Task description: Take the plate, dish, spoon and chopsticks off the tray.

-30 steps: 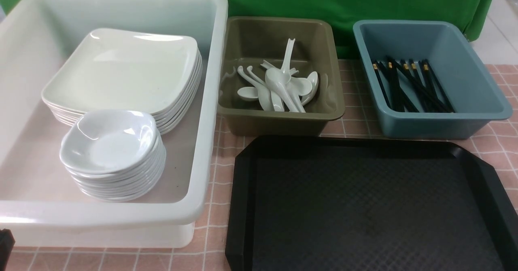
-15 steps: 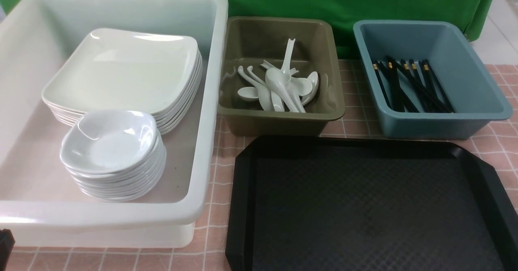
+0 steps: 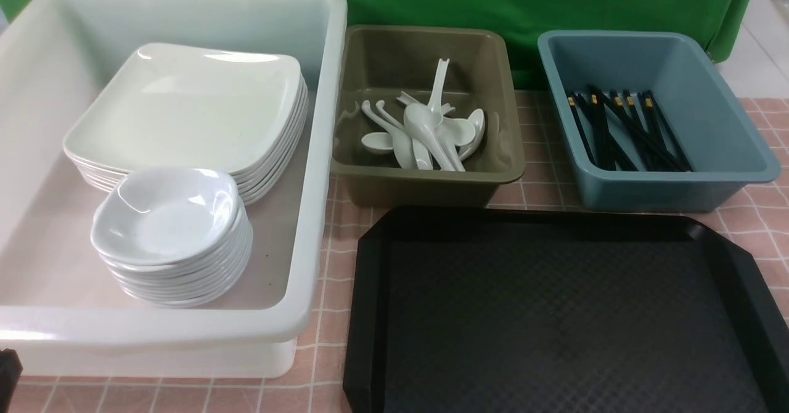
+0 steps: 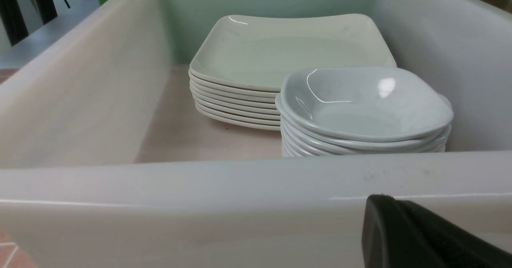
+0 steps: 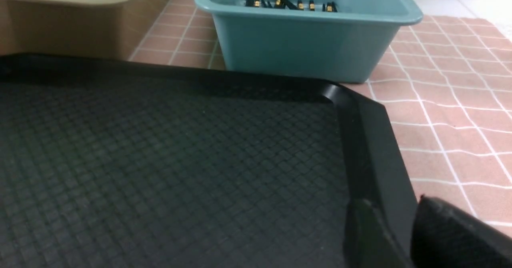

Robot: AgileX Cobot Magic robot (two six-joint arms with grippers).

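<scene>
On the left, the white tub (image 3: 185, 333) holds a stack of plates (image 3: 185, 108) with a stack of dishes (image 3: 169, 228) just in front of it. The left gripper (image 4: 424, 236) shows only as a dark edge near the tub's front wall; it is shut and empty. In the middle, the olive bin (image 3: 425, 182) holds the spoons (image 3: 425, 132). Further right, the blue bin (image 3: 659, 185) holds the chopsticks (image 3: 622, 132). The tray (image 3: 370, 314) sits in front with nothing on its floor, so the clearing looks finished. The right gripper (image 5: 394, 236) hovers well above the tray's rim, jaws part open; it does not grip the rim.
</scene>
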